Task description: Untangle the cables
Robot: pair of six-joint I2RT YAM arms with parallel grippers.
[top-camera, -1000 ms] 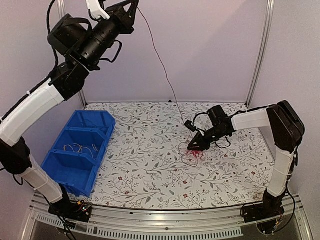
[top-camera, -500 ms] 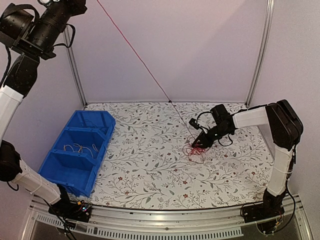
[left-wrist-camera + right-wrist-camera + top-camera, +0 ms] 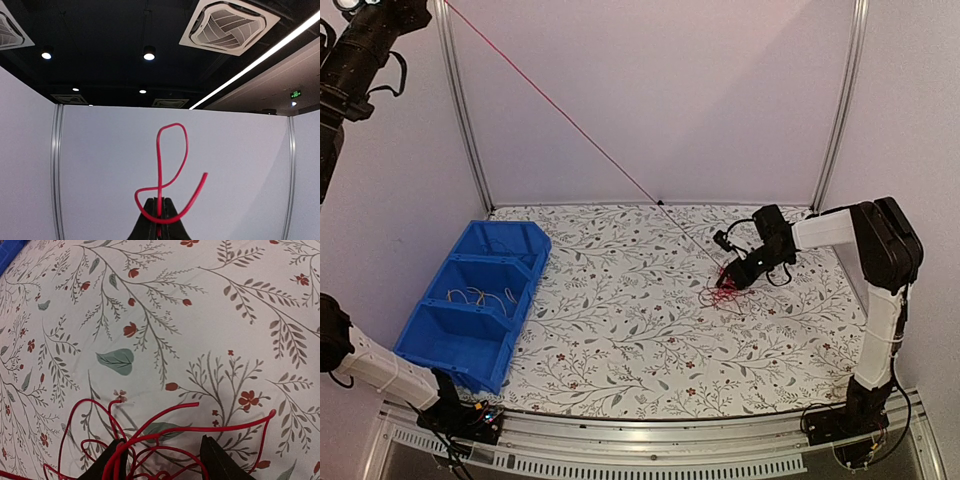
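The left jaws are clenched on the red cable (image 3: 159, 170), with a short looped tail curling free above them. The right jaws stand parted astride the clump (image 3: 724, 291) and pinch nothing; loose red loops lie between them. The clump rests on the table (image 3: 610, 330), right of centre and toward the far side. Over the last second the left arm (image 3: 360, 55) has climbed higher and further left, and the strand it carries has gone from a slack curve to a straight, taut line. In the same interval the right arm (image 3: 830, 230) has shifted to the far right and its jaws have widened. Judgement: one strand is being drawn out, but the clump is now unpinned and may drag instead of unthreading. The red cable's long axis runs diagonally, from high on the left down to the clump on the right. The blue bin (image 3: 460, 350) sits near left and holds pale wires.
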